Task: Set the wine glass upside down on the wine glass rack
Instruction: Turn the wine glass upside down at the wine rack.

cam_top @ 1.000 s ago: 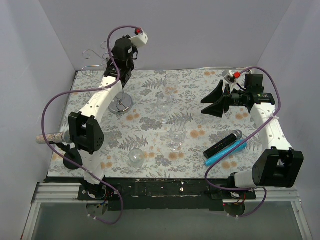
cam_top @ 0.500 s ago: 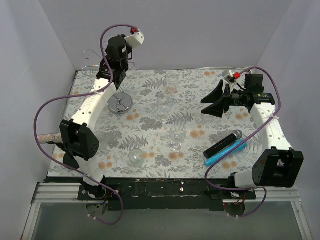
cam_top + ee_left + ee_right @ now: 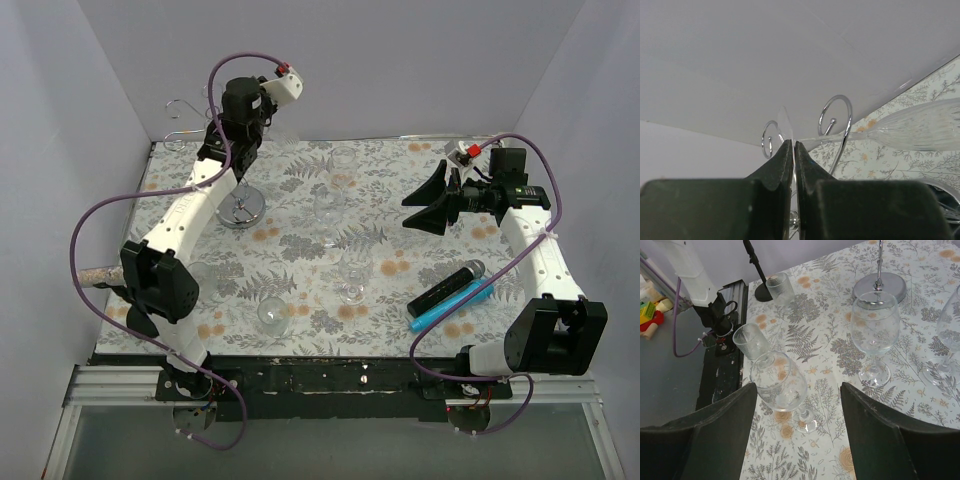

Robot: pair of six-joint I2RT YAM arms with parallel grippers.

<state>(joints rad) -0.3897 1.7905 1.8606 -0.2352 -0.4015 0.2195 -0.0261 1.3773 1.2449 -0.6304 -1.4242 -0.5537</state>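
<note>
The wine glass (image 3: 905, 131) is up by the top of the wine glass rack (image 3: 247, 209), gripped by its foot in the left tool (image 3: 791, 145), whose jaws are pressed shut on the thin disc. Stem and bowl reach sideways across one curled arm of the rack; whether they touch it I cannot tell. Picking up and lifting look done. Hanging the foot in a curl and letting go remain. The right tool (image 3: 795, 389) hangs wide open and empty over the counter (image 3: 390, 160), where other glasses (image 3: 875, 335) stand.
</note>
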